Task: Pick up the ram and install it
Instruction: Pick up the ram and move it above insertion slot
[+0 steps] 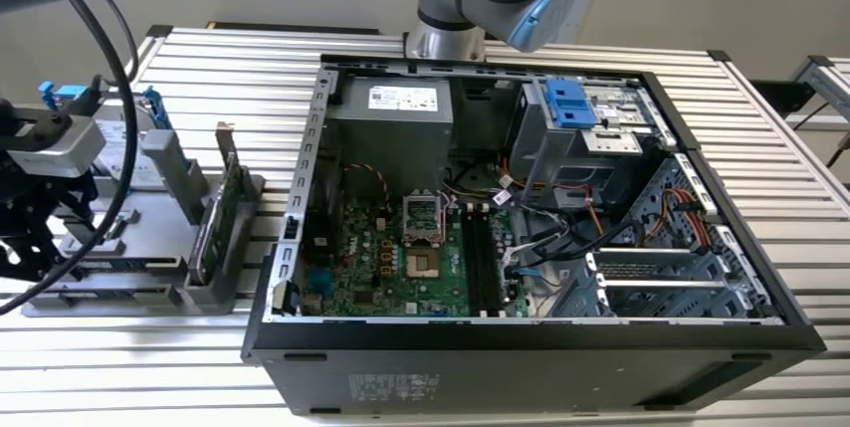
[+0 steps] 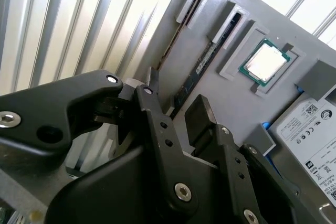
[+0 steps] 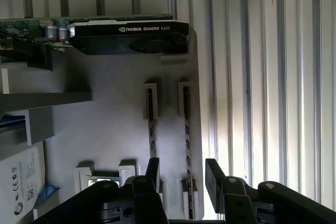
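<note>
Two ram sticks stand on edge in slots of a grey holder plate (image 3: 115, 129). One ram stick (image 3: 186, 145) (image 2: 193, 77) runs down between the fingers in the first wrist view; the other ram stick (image 3: 150, 129) (image 2: 169, 51) lies beside it, close to one fingertip (image 3: 153, 167). My gripper (image 3: 184, 174) (image 2: 176, 106) hovers over the plate, open, with nothing held. In the exterior view the arm's wrist (image 1: 54, 143) hangs over that holder (image 1: 146, 248) at the exterior view's left. The open computer case (image 1: 531, 198) shows the motherboard's black memory slots (image 1: 481, 258).
On the holder also sit a graphics card (image 3: 128, 36) (image 1: 219, 213), a bare processor chip (image 2: 264, 61) and a hard drive (image 2: 310, 135) (image 3: 21, 182). Slatted aluminium table (image 1: 797, 148) surrounds everything. Cables (image 1: 80, 69) trail from the wrist.
</note>
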Controlling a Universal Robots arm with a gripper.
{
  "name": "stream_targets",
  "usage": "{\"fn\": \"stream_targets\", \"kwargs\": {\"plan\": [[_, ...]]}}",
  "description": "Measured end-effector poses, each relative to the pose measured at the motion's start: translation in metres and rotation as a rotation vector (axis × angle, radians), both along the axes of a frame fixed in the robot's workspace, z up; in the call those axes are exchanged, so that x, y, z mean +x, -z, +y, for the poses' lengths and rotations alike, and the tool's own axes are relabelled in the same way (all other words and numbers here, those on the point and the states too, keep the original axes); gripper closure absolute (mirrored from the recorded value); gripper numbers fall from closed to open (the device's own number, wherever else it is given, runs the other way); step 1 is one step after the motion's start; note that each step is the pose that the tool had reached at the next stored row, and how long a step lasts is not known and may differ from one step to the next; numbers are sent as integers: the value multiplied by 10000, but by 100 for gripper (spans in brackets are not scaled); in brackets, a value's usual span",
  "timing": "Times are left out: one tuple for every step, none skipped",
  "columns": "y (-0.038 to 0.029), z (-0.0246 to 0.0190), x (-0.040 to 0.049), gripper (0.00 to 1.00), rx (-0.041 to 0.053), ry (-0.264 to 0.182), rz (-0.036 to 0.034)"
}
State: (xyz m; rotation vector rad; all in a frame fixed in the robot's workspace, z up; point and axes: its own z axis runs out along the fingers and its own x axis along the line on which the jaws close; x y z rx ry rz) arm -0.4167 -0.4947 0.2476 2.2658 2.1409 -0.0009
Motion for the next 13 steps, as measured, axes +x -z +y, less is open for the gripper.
{"fn": "stream_targets", "kwargs": {"plan": [[2,0,0,0,2,0,-2],[3,0,0,0,2,-1,-2],[3,0,1,0,2,-1,-2],[3,0,1,0,2,-1,-2],[6,0,0,0,2,-1,-3],[10,0,1,0,3,-1,-4],[14,0,1,0,4,-1,-5],[18,-1,0,0,3,-1,-4],[23,-4,1,0,2,-1,-2],[28,-8,1,0,2,-1,-2],[36,-13,1,0,3,-2,-4],[45,-16,1,0,3,-1,-4],[54,-18,0,0,3,0,-4]]}}
